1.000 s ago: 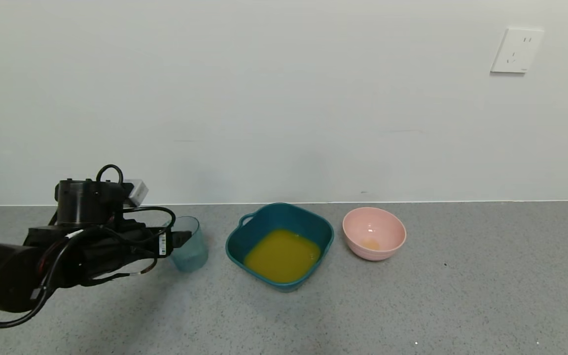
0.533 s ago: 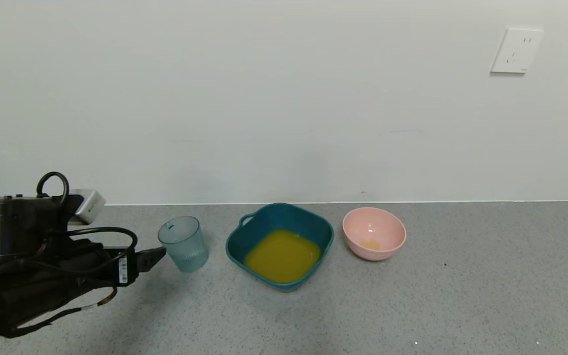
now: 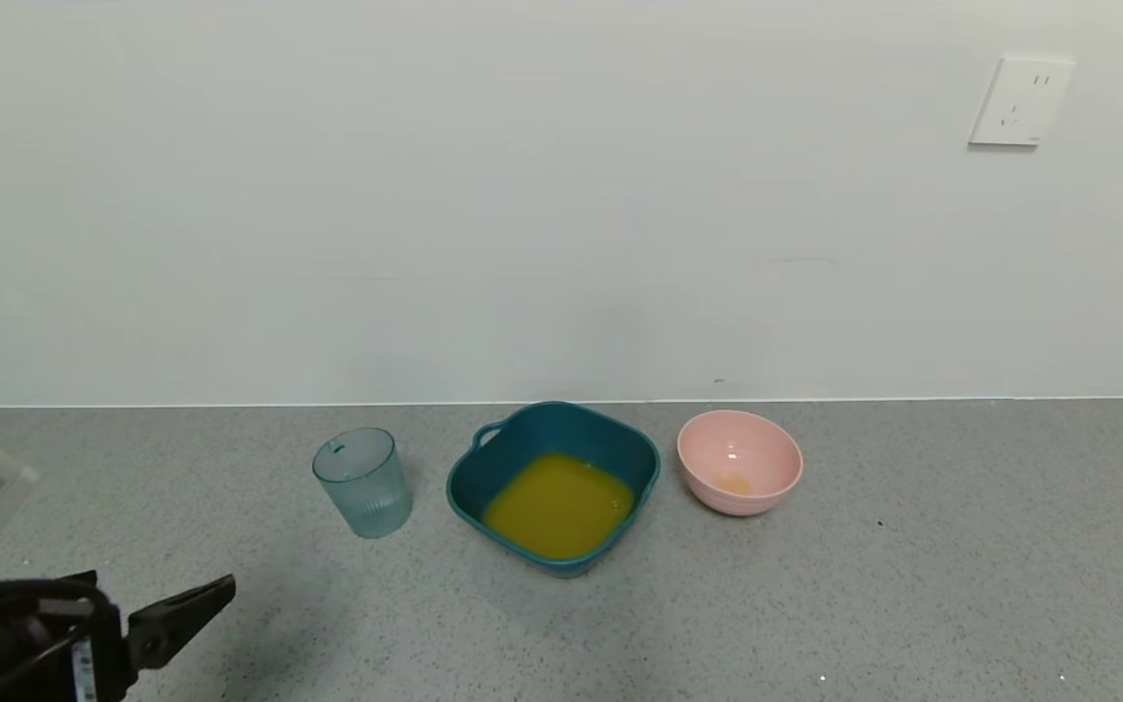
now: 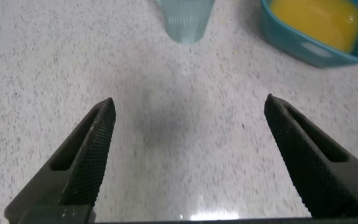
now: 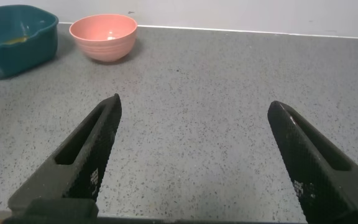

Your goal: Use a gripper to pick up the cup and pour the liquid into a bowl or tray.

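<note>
Grey speckled surface (image 3: pixel 815 604), empty cup (image 3: pixel 364 481) upright beside teal bowl (image 3: pixel 484 468) holding orange liquid (image 3: pixel 559 505), left pincer (image 4: pixel 188 158) spread wide, well apart from cup, right pincer (image 5: pixel 194 155) wide, parked.

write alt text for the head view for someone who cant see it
On a grey speckled counter stand, left to right, an upright, empty-looking cup, a teal basin holding orange-yellow liquid, and a pink bowl. The left gripper sits low at the left edge, apart from the cup.
</note>
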You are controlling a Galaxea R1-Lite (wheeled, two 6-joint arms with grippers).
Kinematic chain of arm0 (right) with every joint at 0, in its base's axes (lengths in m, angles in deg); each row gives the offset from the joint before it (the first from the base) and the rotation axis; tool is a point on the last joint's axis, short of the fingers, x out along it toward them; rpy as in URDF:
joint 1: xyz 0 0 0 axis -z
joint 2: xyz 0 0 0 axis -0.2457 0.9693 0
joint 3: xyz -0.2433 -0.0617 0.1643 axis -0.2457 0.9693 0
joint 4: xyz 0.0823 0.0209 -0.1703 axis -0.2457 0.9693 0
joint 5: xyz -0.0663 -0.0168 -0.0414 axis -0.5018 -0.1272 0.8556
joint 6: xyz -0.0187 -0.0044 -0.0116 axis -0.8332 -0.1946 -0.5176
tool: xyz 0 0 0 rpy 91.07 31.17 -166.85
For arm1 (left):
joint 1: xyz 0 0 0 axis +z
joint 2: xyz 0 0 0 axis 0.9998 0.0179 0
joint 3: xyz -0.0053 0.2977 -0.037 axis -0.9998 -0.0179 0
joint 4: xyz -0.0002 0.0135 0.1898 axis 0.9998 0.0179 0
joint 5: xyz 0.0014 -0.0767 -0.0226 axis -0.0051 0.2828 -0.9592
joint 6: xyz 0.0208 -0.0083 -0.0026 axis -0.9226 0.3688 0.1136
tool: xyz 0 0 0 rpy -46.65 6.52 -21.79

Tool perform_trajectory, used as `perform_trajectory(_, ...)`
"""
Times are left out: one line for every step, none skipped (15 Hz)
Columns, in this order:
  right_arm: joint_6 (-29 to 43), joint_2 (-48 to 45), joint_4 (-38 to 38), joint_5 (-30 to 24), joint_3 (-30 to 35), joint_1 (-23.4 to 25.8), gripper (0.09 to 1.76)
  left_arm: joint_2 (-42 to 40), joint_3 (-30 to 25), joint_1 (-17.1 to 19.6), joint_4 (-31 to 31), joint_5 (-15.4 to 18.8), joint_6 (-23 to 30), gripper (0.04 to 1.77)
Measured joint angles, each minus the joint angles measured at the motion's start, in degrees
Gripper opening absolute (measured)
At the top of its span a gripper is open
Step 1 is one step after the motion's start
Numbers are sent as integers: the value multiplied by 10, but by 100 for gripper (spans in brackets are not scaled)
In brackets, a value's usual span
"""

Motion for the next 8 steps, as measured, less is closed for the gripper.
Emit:
perform_trajectory(0, 0, 0, 0, 0, 0, 171, -30, -5, 0, 23, 4, 0, 172)
perform_trajectory(0, 0, 0, 0, 0, 0, 171, -68, -10, -1, 50, 8, 0, 172)
perform_trajectory(0, 0, 0, 0, 0, 0, 171, -98, -12, -1, 75, 10, 0, 172)
perform_trajectory(0, 0, 0, 0, 0, 0, 171, -128, -12, -2, 103, 11, -1, 172)
perform_trajectory(0, 0, 0, 0, 0, 0, 171, -152, -12, -2, 126, 14, -1, 172)
perform_trajectory(0, 0, 0, 0, 0, 0, 171, -172, -11, -2, 134, 17, 0, 172)
perform_trajectory(0, 0, 0, 0, 0, 0, 171, -189, -13, -2, 137, 18, 0, 172)
perform_trajectory(0, 0, 0, 0, 0, 0, 171, -203, -16, -2, 139, 18, 0, 172)
